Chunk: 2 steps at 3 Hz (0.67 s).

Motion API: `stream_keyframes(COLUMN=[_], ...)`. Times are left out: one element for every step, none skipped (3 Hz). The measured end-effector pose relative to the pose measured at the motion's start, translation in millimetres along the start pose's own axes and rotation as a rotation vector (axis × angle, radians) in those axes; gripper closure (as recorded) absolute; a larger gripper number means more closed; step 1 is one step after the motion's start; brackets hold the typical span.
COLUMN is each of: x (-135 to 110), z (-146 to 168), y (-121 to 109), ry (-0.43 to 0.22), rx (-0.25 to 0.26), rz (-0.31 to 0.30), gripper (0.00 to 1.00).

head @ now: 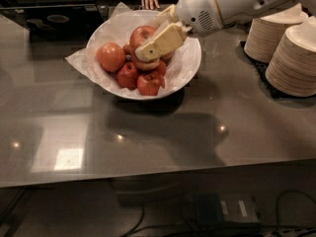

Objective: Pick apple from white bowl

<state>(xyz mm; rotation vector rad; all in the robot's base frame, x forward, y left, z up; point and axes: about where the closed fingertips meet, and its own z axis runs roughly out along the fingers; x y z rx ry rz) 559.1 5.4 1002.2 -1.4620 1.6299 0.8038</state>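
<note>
Ok so here's where I'm at. The gripper (147,52) is raised above the pile, over the middle of the bowl. The arm (232,4) reaches in from the right, and the gripper's long axis slants down and to the left, so its tip end points at the bowl's left half.

The apple (140,35) I'm after is the big dark red one, held in the gripper above the pile. It sits between the gripper's fingers, partly hidden by the near one as far as I can see. The gripper is closed and has hold of it.

Right under the tip is the held apple's yellowish underside. The orange apple (110,57) sits off to the left, apart from the gripper.

So it all hinges on one thing: the target is between the tool's fingers. It's gripped, so my guess is the next move is straight up, and mind the paper (79,58) doesn't come along.
</note>
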Motion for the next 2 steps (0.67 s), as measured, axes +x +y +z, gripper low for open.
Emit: stream_keyframes(x=[-16.4,-22.4], z=[-22.6,-28.5], y=[-0.9,1.3], ry=[-0.045,-0.048], rx=[-0.069,-0.074], rz=[-0.018,-0.033], gripper=[1.0,1.0])
